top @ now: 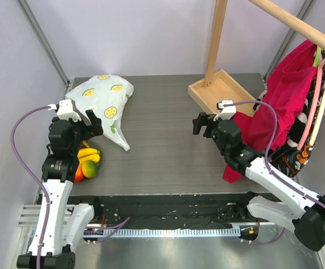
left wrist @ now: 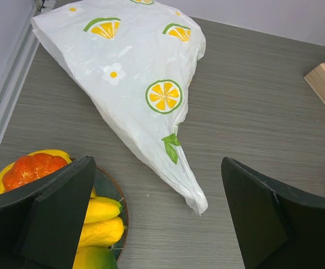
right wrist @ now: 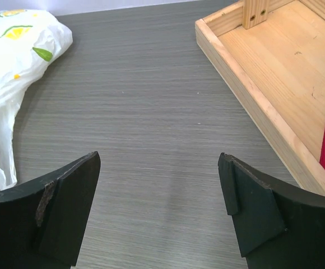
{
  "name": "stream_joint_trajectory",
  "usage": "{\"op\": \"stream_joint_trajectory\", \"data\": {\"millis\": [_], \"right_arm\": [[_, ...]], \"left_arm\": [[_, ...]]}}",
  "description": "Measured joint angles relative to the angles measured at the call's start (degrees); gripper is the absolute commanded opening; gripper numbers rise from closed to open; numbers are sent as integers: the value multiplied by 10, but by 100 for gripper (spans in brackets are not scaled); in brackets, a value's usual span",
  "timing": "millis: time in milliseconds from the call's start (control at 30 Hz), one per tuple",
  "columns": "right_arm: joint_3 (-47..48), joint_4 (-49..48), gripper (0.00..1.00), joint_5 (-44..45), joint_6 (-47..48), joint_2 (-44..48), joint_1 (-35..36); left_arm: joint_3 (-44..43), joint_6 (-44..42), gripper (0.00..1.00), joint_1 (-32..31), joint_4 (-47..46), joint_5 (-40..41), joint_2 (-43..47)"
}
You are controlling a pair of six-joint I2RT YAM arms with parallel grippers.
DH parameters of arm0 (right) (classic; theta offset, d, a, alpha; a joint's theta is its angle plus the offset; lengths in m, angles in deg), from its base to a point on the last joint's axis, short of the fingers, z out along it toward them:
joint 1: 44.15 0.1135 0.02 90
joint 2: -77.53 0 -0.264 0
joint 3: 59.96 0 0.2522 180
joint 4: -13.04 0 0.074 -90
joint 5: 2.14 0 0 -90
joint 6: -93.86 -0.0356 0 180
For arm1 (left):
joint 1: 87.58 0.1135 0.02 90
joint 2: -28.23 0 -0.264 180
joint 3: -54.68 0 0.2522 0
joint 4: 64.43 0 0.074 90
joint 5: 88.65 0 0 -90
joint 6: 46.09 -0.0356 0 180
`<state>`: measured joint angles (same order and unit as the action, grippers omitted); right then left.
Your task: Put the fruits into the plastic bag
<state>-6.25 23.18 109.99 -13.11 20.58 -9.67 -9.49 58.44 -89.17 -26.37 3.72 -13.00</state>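
The plastic bag (top: 103,101), white with lemon slices and green leaves, lies flat at the back left of the table, its twisted end pointing toward me. It also shows in the left wrist view (left wrist: 134,78) and at the left edge of the right wrist view (right wrist: 14,56). The fruits (top: 87,162) sit on a round dark plate (left wrist: 109,188) at the left: yellow bananas (left wrist: 101,221), an orange-red fruit (left wrist: 33,168) and a green-yellow one (left wrist: 95,259). My left gripper (top: 92,124) is open and empty, above the plate's edge. My right gripper (top: 202,123) is open and empty over bare table.
A wooden tray base (top: 221,92) with an upright post stands at the back right; it also shows in the right wrist view (right wrist: 274,73). A red cloth (top: 280,112) and other garments hang from the wooden rail at the right, reaching the table.
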Motion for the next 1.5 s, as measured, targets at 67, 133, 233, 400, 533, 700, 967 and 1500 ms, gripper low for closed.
{"op": "stream_joint_trajectory", "data": {"millis": [67, 133, 233, 400, 533, 700, 967, 1500], "right_arm": [[0, -4, 95, 0, -3, 2, 0], [0, -7, 95, -1, -10, 2, 0], [-4, -10, 95, -7, -19, 3, 0], [-23, -14, 94, -14, -30, 17, 0], [-33, -8, 94, -15, -39, 36, 0], [-34, 1, 93, -15, -52, 62, 0], [-34, 50, 93, -10, -59, 78, 0], [-38, 19, 88, -85, -109, 30, 0]], "left_arm": [[0, 0, 100, -2, 0, 9, 0], [0, 1, 100, -4, 0, 16, 0], [0, 2, 100, -5, 1, 24, 0], [1, 3, 100, -7, 3, 32, -2], [2, 4, 100, -9, 3, 30, -12], [7, 18, 94, -10, 4, 29, -37], [28, 78, 88, -13, 13, 24, -85], [139, 239, 85, -149, -64, 52, -152]]}}
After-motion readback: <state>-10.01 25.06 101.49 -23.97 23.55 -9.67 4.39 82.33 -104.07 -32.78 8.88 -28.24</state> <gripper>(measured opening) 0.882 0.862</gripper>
